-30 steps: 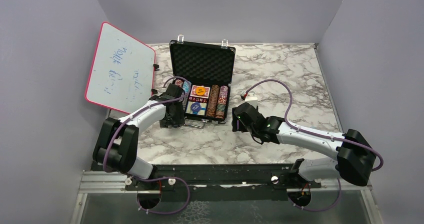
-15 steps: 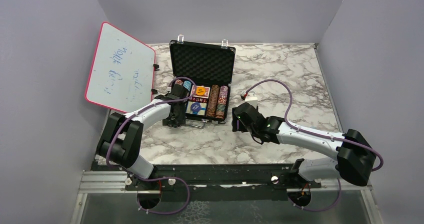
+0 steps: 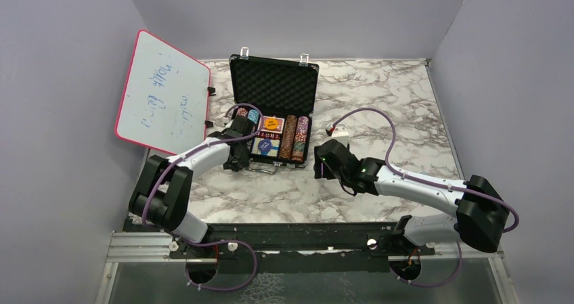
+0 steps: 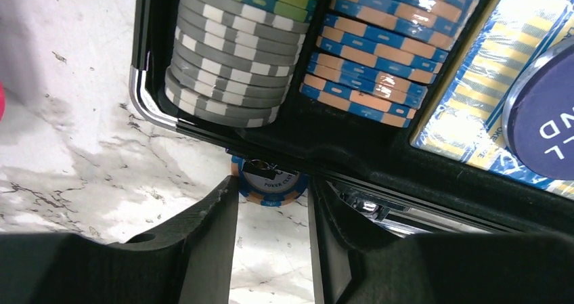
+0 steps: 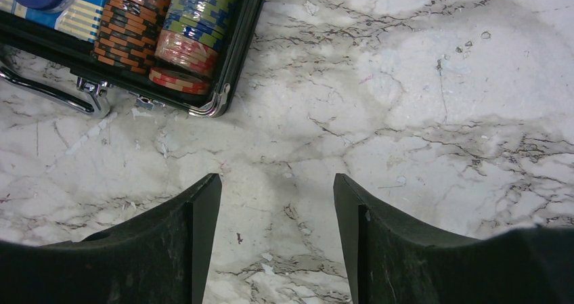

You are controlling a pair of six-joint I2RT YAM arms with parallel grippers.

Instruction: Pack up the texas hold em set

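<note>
Marble table, open black briefcase at centre-back, lid up, foam showing. Set mostly packed: chip rows, blue deck, blue button all in tray.

R gripper: jaws wide, empty, over bare marble near case's front-R corner, handle off to its L.

L gripper: at case's front-L corner, jaws narrow, either side of stray orange/blue chip. Chip flat on table, hard against front wall, top edge partly hidden by the case. Can't tell if pads bite yet.

Step prob = pick up stray chip. To do well: tips down to marble, squeeze across diameter, drag clear of wall before lift, else it likely snags on the wall. Then prob drop on edge into matching blue/orange row.
</note>
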